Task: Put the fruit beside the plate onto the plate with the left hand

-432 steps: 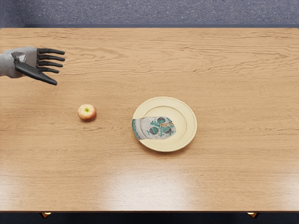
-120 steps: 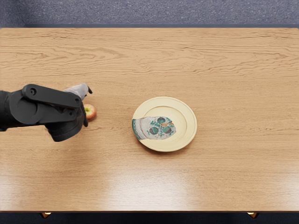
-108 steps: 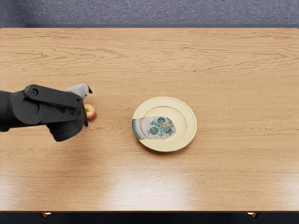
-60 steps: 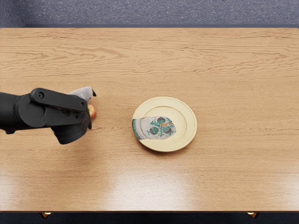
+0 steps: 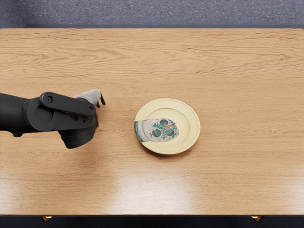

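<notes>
- Black against the pale wood, your left hand (image 5: 81, 122) sits low over the counter (image 5: 213, 61), between the left edge and the middle; its arm comes in from the left edge.
- No fruit shows anywhere on the bare wood. It is probably hidden under the hand, but this view does not confirm that.
- You cannot tell from this view whether the hand is closed on anything or only hovering; the palm blocks the view beneath.
- The plate (image 5: 192, 124), cream with a painted patch on its left side, lies near the counter's middle. It is apart from the hand and carries no fruit.
- What matters for your next move: the plate lies straight toward the right edge from the hand, at about the same distance from the front edge.
- The carry should therefore be a short sideways sweep with little reach forward or back.
- Make sure of the grip before you lift, since a round fruit could roll off toward the front edge.
</notes>
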Tool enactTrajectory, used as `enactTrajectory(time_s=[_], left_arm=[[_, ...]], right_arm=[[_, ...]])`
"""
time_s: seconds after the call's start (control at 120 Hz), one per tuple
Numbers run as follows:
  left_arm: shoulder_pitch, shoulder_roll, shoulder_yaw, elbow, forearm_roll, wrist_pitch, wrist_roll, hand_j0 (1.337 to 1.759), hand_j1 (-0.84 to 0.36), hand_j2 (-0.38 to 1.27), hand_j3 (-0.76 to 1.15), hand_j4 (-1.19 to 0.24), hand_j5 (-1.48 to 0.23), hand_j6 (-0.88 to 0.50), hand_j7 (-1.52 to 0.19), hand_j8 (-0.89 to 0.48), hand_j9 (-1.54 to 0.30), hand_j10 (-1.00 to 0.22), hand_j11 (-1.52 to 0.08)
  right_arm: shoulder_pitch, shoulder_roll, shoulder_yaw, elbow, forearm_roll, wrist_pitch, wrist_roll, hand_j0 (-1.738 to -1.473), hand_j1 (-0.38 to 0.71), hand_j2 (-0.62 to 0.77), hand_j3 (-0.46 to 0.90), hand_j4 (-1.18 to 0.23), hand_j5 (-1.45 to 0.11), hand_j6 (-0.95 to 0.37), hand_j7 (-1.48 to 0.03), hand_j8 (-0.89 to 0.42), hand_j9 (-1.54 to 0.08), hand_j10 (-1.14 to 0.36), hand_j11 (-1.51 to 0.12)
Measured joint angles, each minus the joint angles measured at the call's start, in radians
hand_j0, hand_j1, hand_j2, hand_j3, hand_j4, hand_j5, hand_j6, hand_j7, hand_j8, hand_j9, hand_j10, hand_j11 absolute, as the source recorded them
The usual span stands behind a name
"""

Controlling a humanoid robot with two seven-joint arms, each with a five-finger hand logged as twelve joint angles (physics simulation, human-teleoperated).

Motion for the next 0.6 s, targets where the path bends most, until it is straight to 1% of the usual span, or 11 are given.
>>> enactTrajectory(time_s=[0.208, 0.283, 0.292, 0.325, 0.35, 0.408, 0.467, 0.492, 0.533, 0.575, 0.6], left_arm=[[0.010, 0.003, 0.004, 0.001, 0.003, 0.000, 0.000, 1.658, -0.27, 0.11, 0.00, -0.52, -0.67, -0.52, -0.67, -0.50, -0.67, -0.51, -0.67], [0.012, 0.005, 0.006, 0.001, 0.003, 0.000, 0.000, 1.645, -0.28, 0.11, 0.03, -0.53, -0.68, -0.53, -0.68, -0.51, -0.69, -0.52, -0.69], [0.012, 0.005, 0.006, 0.001, 0.003, 0.000, 0.000, 1.645, -0.28, 0.11, 0.04, -0.53, -0.69, -0.53, -0.68, -0.52, -0.69, -0.52, -0.69], [0.017, 0.005, 0.007, 0.001, 0.008, 0.000, -0.001, 1.641, -0.30, 0.02, 0.22, -0.54, -0.68, -0.47, -0.76, -0.47, -0.75, -0.53, -0.70], [0.017, 0.005, 0.007, 0.001, 0.009, -0.001, -0.003, 1.640, -0.30, 0.02, 0.23, -0.55, -0.68, -0.47, -0.78, -0.45, -0.81, -0.53, -0.70], [0.017, 0.006, 0.008, 0.001, 0.011, -0.002, -0.004, 1.638, -0.30, 0.01, 0.25, -0.55, -0.69, -0.47, -0.79, -0.43, -0.82, -0.53, -0.71], [0.015, 0.010, 0.008, 0.001, 0.012, -0.003, -0.006, 1.629, -0.32, 0.08, 0.26, -0.60, -0.76, -0.52, -0.73, -0.44, -0.86, -0.51, -0.78], [0.012, 0.011, 0.009, 0.001, 0.010, -0.003, -0.005, 1.631, -0.34, 0.10, 0.23, -0.63, -0.80, -0.56, -0.77, -0.40, -0.89, -0.50, -0.82], [0.008, 0.013, 0.010, 0.000, 0.008, -0.002, -0.004, 1.633, -0.38, 0.20, 0.19, -0.67, -0.87, -0.52, -0.84, -0.36, -0.95, -0.46, -0.89], [0.003, 0.018, 0.010, -0.001, 0.005, -0.001, -0.002, 1.634, -0.40, 0.18, 0.16, -0.71, -0.92, -0.50, -0.90, -0.34, -0.99, -0.44, -0.95], [-0.007, 0.018, 0.010, -0.001, 0.003, 0.000, -0.002, 1.635, -0.42, 0.26, 0.14, -0.73, -0.95, -0.49, -0.94, -0.32, -1.01, -0.42, -0.98]], right_arm=[[0.000, 0.000, 0.000, 0.000, 0.000, 0.000, 0.000, -1.658, -0.31, -0.01, 0.00, -0.04, -0.05, -0.04, -0.05, -0.04, -0.05, -0.03, -0.05], [0.000, 0.000, 0.000, 0.000, 0.000, 0.000, 0.000, -1.658, -0.31, -0.01, 0.00, -0.04, -0.05, -0.04, -0.05, -0.04, -0.05, -0.03, -0.05], [0.000, 0.000, 0.000, 0.000, 0.000, 0.000, 0.000, -1.658, -0.31, -0.01, 0.00, -0.04, -0.05, -0.04, -0.05, -0.04, -0.05, -0.03, -0.05], [0.000, 0.000, 0.000, 0.000, 0.000, 0.000, 0.000, -1.658, -0.31, -0.01, 0.00, -0.04, -0.05, -0.04, -0.05, -0.04, -0.05, -0.03, -0.05], [0.000, 0.000, 0.000, 0.000, 0.000, 0.000, 0.000, -1.658, -0.31, -0.01, 0.00, -0.04, -0.05, -0.04, -0.05, -0.04, -0.05, -0.03, -0.05], [0.000, 0.000, 0.000, 0.000, 0.000, 0.000, 0.000, -1.658, -0.31, -0.01, 0.00, -0.04, -0.05, -0.04, -0.05, -0.04, -0.05, -0.03, -0.05], [0.000, 0.000, 0.000, 0.000, 0.000, 0.000, 0.000, -1.658, -0.31, -0.01, 0.00, -0.04, -0.05, -0.04, -0.05, -0.04, -0.05, -0.03, -0.05], [0.000, 0.000, 0.000, 0.000, 0.000, 0.000, 0.000, -1.658, -0.31, -0.01, 0.00, -0.04, -0.05, -0.04, -0.05, -0.04, -0.05, -0.03, -0.05], [0.000, 0.000, 0.000, 0.001, 0.000, 0.000, 0.000, -1.658, -0.31, -0.01, 0.00, -0.04, -0.05, -0.04, -0.05, -0.04, -0.05, -0.03, -0.05], [0.000, 0.000, 0.000, 0.000, 0.000, 0.000, 0.000, -1.658, -0.31, -0.01, 0.00, -0.04, -0.05, -0.04, -0.05, -0.04, -0.05, -0.03, -0.05], [0.000, 0.000, 0.000, 0.000, 0.000, 0.000, 0.001, -1.658, -0.31, -0.01, 0.00, -0.04, -0.05, -0.04, -0.05, -0.04, -0.05, -0.03, -0.05]])
